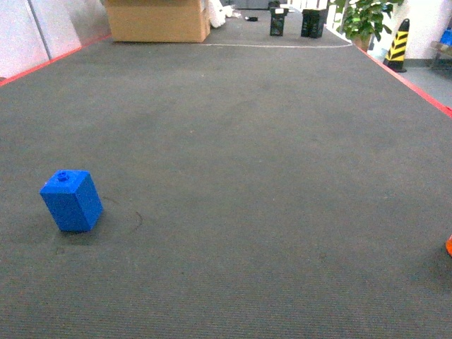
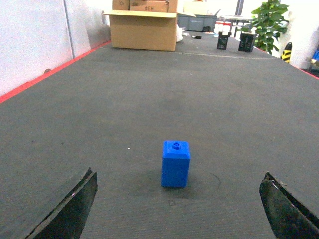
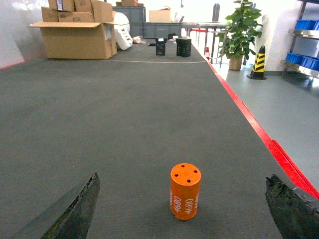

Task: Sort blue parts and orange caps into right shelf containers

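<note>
Left hand [image 2: 177,211] gapes wide before the blue part [image 2: 175,164]; right hand [image 3: 182,211], equally spread, could topple the upright orange cap [image 3: 185,191] near the tabletop's [image 3: 124,114] right edge.

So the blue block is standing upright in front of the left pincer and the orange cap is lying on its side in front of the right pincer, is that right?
Not quite. The orange cap is not on its side: the right wrist view shows it standing upright, its holed top face up, ahead of the open right pincer. The rest holds: the blue block stands upright ahead of the open left pincer.
</note>
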### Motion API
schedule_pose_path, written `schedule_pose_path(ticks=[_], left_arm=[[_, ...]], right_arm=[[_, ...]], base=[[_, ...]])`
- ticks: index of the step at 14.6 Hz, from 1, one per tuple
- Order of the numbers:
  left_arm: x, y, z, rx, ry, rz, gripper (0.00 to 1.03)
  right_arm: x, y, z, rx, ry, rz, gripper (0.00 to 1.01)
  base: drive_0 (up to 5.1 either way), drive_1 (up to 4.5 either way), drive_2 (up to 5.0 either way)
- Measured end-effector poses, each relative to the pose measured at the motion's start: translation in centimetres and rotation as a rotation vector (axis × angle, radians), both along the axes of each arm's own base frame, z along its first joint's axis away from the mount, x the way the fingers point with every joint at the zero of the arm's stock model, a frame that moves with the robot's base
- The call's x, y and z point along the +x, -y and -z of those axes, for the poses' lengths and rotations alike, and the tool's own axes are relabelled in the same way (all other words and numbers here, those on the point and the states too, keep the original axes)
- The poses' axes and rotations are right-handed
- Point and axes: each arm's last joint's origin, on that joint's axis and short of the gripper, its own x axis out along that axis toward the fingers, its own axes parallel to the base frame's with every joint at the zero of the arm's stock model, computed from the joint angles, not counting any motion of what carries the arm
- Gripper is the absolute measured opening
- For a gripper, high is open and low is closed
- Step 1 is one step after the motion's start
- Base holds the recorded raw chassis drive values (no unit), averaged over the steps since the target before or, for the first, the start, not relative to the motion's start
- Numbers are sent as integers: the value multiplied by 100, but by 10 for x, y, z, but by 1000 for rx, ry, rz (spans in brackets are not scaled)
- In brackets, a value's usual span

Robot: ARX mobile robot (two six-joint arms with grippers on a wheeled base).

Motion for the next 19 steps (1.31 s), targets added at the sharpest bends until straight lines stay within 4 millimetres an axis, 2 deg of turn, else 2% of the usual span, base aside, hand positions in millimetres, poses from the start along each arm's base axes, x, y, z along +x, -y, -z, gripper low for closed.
schedule_pose_path(ticks=[19], left_arm=[[0,0,0,0,0,0,98]], right_arm=[[0,0,0,0,0,0,98]], base=[[0,0,0]])
